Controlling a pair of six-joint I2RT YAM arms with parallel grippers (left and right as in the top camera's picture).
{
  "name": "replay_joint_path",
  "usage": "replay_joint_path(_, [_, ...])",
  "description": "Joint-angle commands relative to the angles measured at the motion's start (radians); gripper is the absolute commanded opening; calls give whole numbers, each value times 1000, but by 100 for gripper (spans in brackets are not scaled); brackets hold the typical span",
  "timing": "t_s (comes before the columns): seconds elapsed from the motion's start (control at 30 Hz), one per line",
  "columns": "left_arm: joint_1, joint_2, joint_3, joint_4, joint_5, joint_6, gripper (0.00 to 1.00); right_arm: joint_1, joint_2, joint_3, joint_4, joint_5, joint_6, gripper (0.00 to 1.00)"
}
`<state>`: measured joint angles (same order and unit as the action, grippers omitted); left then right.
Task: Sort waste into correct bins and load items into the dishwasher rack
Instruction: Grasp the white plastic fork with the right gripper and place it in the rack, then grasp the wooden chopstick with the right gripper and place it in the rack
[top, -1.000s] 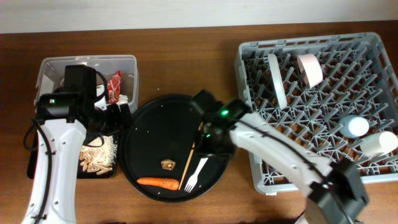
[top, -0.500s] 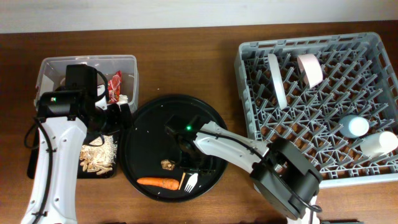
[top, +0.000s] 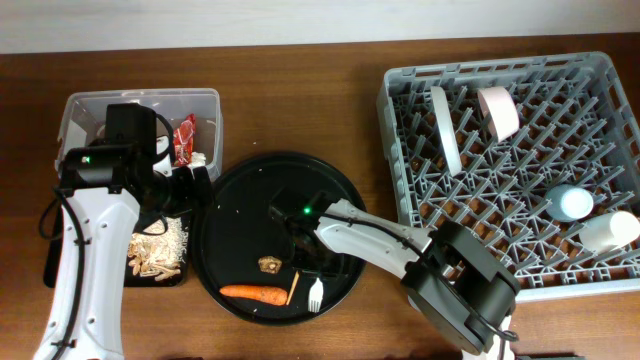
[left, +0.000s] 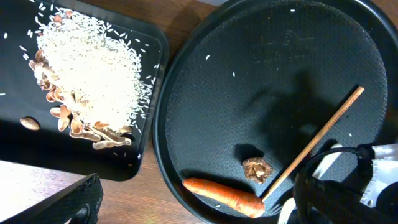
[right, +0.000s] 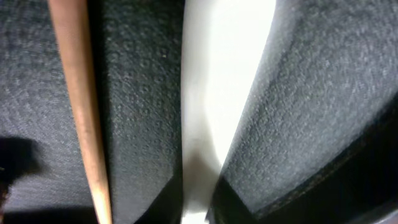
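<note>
The white fork (top: 316, 292) and the wooden chopstick (top: 294, 288) lie at the front of the round black tray (top: 240, 190), beside the carrot (top: 254, 294) and the brown lump (top: 269, 264). My right gripper (top: 305, 258) is down on that tray. In the right wrist view its fingers (right: 202, 202) are shut on the fork's handle (right: 224, 87), with the chopstick (right: 78, 112) just to the left. My left gripper (top: 195, 186) hangs open and empty (left: 199, 183) over the tray's left edge. The left wrist view shows the carrot (left: 224, 195), the lump (left: 257, 168) and the chopstick (left: 314, 144).
The clear tub (top: 100, 104) holds the red wrapper (top: 185, 138). The shallow black tray (top: 52, 268) holds rice and scraps (top: 158, 250), also in the left wrist view (left: 93, 68). The grey rack (top: 400, 120) holds the plate (top: 445, 128), bowl (top: 498, 110), blue cup (top: 573, 203) and white cup (top: 610, 230).
My right arm came down over the fork and chopstick. The fork slid toward the front rim. The left arm has not moved.
</note>
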<state>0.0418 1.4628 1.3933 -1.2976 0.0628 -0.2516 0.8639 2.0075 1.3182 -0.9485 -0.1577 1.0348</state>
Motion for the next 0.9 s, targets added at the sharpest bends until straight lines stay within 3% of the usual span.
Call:
replay_joint_path(0.0, [5, 3, 0, -2, -11, -10, 97, -7, 7, -13, 13, 37, -9, 8])
replay_joint_path(0.4, [5, 3, 0, -3, -11, -9, 97, -246, -117, 301, -354, 225, -302, 4])
replay_joint_path(0.53, [5, 3, 0, -2, -12, -9, 97, -380, -189, 412, -460, 230, -514, 4])
replay_joint_path(0.73, [5, 3, 0, -2, -11, -9, 97, -594, -215, 404, -540, 226, -745, 7])
replay_joint_path(0.87, [5, 3, 0, -2, -11, -9, 97, -654, -215, 323, -507, 134, -885, 7])
